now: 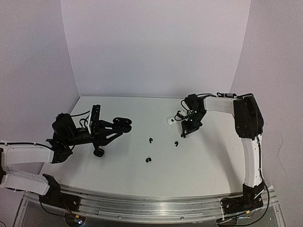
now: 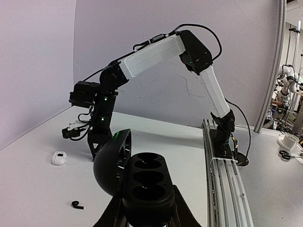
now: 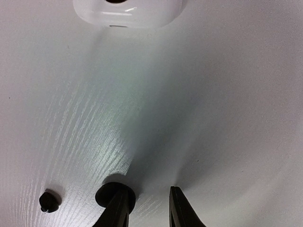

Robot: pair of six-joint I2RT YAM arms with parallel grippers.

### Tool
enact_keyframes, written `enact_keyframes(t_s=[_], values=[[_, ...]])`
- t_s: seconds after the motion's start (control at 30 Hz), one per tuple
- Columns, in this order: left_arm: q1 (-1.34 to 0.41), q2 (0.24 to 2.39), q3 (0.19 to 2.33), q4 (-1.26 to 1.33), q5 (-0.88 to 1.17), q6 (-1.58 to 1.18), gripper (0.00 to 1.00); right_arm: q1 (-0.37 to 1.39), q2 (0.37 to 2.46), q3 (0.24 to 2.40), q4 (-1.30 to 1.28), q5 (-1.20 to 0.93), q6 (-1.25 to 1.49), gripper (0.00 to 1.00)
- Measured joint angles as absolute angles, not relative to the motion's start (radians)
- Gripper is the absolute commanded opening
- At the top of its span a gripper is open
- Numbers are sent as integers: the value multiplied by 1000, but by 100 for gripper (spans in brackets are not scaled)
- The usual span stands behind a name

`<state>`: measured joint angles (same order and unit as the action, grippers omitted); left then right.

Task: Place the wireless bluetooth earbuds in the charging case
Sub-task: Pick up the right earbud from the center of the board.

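Note:
My left gripper is shut on the base of a black charging case. The case is held above the table with its lid swung open, and its wells look empty. Three black earbuds lie loose mid-table. My right gripper hangs low over the table with a narrow gap between its fingers and nothing in that gap. A black earbud sits against the outer side of its left finger. A smaller black earbud lies further left.
A white case rests on the table just beyond the right gripper, its edge showing in the right wrist view. A dark rounded object lies below the left gripper. Purple walls enclose the back and sides, and an aluminium rail runs along the near edge.

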<state>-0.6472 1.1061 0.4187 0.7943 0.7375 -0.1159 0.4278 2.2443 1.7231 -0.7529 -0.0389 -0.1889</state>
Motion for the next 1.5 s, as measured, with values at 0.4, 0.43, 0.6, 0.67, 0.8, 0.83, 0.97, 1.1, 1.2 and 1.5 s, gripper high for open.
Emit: enact_keyframes(t_s=[0.4, 0.43, 0.6, 0.67, 0.8, 0.83, 0.97, 1.1, 1.2, 1.5], values=[[-647, 1106, 419, 794, 737, -103, 0, 460, 2163, 1586, -652, -38, -93, 19], [-647, 1106, 419, 794, 737, -103, 0, 464, 2158, 1577, -645, -34, -84, 17], [-647, 1106, 419, 793, 737, -101, 0, 480, 2137, 1539, -614, -26, -50, 16], [-647, 1106, 419, 793, 737, -101, 0, 483, 2132, 1530, -605, -28, -38, 16], [-647, 1103, 419, 791, 736, -100, 0, 487, 2125, 1514, -588, -31, 1, 17], [-647, 1101, 419, 788, 735, -99, 0, 487, 2124, 1510, -585, -31, 9, 18], [-647, 1093, 419, 784, 730, -91, 0, 488, 2122, 1497, -567, -33, 50, 16], [-647, 1092, 419, 783, 730, -79, 0, 488, 2116, 1478, -541, -44, 76, 9], [-647, 1092, 419, 783, 729, -76, 0, 488, 2115, 1470, -525, -56, 87, 3], [-647, 1085, 419, 776, 728, -75, 0, 491, 2114, 1469, -517, -54, 104, 0]])
